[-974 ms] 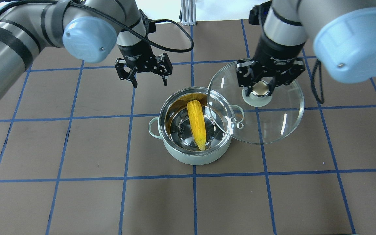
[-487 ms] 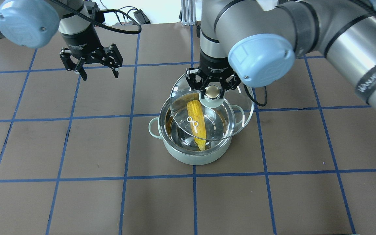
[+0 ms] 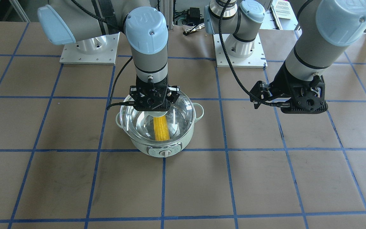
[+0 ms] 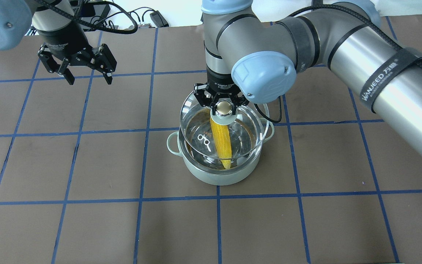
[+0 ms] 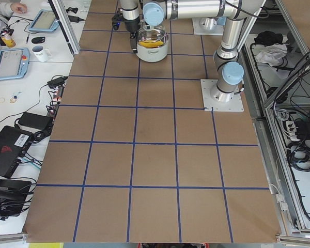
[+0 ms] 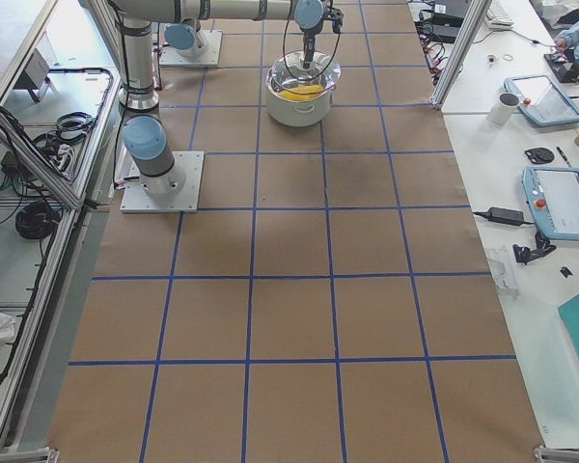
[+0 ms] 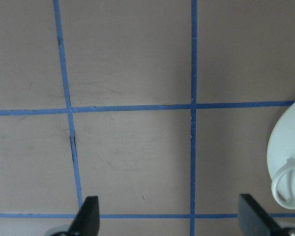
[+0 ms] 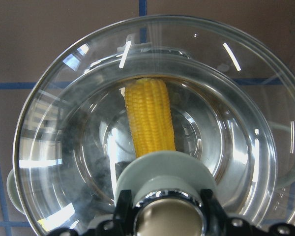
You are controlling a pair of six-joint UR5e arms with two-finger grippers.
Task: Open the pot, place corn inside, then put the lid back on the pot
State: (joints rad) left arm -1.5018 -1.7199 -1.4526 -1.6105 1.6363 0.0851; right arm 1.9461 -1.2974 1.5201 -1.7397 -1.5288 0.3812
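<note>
The pale mint-green pot (image 4: 211, 176) stands mid-table, its dial facing the front view (image 3: 165, 153). The yellow corn (image 4: 221, 141) lies inside it, tip toward the robot; it also shows through the glass in the right wrist view (image 8: 150, 118). My right gripper (image 4: 225, 107) is shut on the knob of the clear glass lid (image 4: 192, 123). It holds the lid just above the pot, almost centred and slightly toward the far side. My left gripper (image 4: 88, 77) is open and empty, up above the table far left of the pot. In the left wrist view (image 7: 169, 216) the pot (image 7: 287, 147) shows at the right edge.
The brown table carries a blue tape grid. The two arm base plates (image 3: 89, 51) (image 3: 238, 54) sit at the robot's side. Side benches with tablets and a mug (image 5: 41, 51) line the table's far side. A cable hangs from each wrist.
My right gripper has carried the lid leftward from beside the pot to over it and lowered it. My left arm has drawn back to the left, still open.
</note>
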